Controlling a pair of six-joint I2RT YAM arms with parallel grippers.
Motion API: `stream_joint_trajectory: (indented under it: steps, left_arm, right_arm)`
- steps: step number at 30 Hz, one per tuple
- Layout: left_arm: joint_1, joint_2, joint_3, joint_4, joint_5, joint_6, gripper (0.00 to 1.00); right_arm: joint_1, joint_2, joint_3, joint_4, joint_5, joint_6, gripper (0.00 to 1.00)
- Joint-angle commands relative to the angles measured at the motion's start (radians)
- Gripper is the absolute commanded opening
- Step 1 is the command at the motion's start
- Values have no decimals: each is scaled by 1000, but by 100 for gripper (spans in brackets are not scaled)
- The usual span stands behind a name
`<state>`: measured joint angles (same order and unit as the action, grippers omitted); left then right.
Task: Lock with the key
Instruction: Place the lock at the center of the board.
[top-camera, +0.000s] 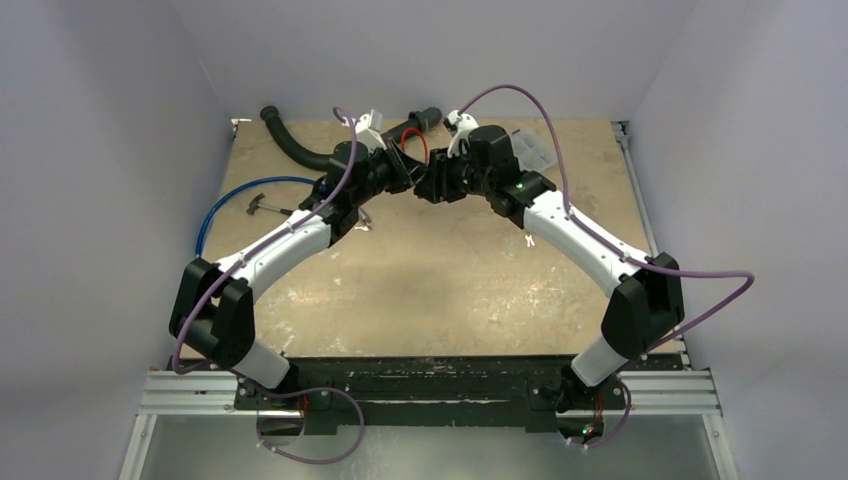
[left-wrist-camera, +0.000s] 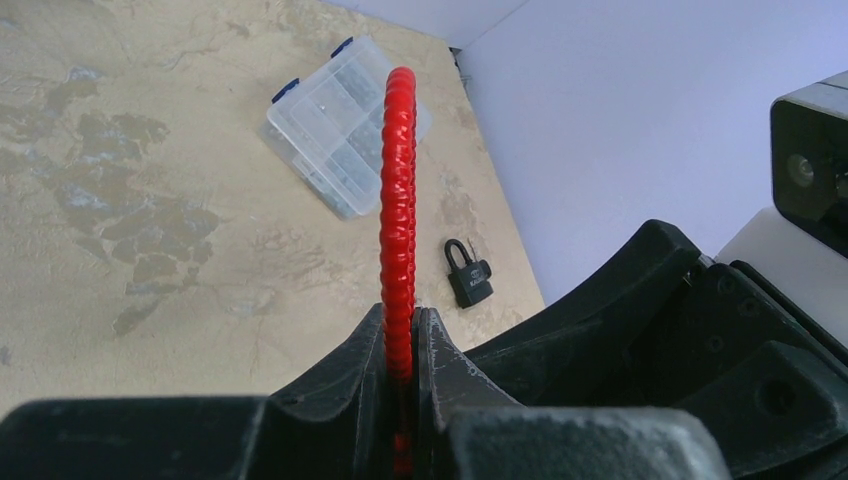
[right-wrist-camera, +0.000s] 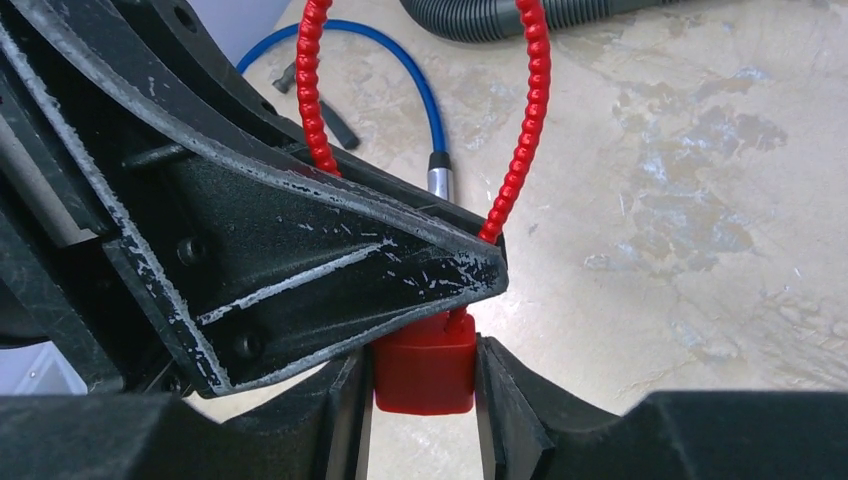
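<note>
Item: red cable lock, with key. We find the lock raised off the table (top-camera: 430, 280) at the upper centre of the overhead view, between the two arms. The left pincer (left-wrist-camera: 400, 335) is clenched on the red cable (left-wrist-camera: 398, 180), which rises from between its fingers in a stiff arc. The lock body (right-wrist-camera: 425, 370) hangs at the lower centre of the right wrist view. The right pincer (right-wrist-camera: 421, 352) has a jaw close on each side of it, but we cannot tell whether they press on it. The key itself we cannot make out in any view, so it may be hidden at the body's underside or lie elsewhere. We judge the cable light and springy, and its ribbed sheath should give a sure hold, though it will swing if gripped far from the body. The body looks small, hard and smooth-sided, and is best taken across its flat faces with the keyway left clear. We expect the key to be tiny, thin, rigid and slippery. It should be pinched flat on its head with the blade left free, and turned gently. Also present are a black padlock (left-wrist-camera: 467, 272) and a clear compartment box (left-wrist-camera: 345, 125) in the upper half of the left wrist view. A blue cable (right-wrist-camera: 400, 70) and a grey corrugated hose (right-wrist-camera: 500, 20) lie along the top of the right wrist view.
</note>
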<state>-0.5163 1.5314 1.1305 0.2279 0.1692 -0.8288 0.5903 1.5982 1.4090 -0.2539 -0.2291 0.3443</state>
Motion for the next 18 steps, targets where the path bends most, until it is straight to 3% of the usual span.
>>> stream_joint_trajectory:
  steps: [1,4,7,11,13,18]
  left_arm:
    - [-5,-15,5,91,57,-33,5]
    - [-4,-22,6,83,56,-16,22]
    - [3,-33,7,60,56,9,40]
    - [32,-59,15,9,67,65,83]
    - [54,-76,17,-20,69,111,90]
    - [115,-123,-8,-94,67,216,96]
  right_arm:
    - [-5,-7,0,62,-3,10,27]
    - [-6,-17,-6,53,21,5,17]
    - [-16,-34,-21,43,52,-1,13]
    - [-56,-72,-75,29,57,-4,12]
    - [-78,-95,-111,15,71,-20,12]
    - [-151,-145,-212,-13,94,-66,13]
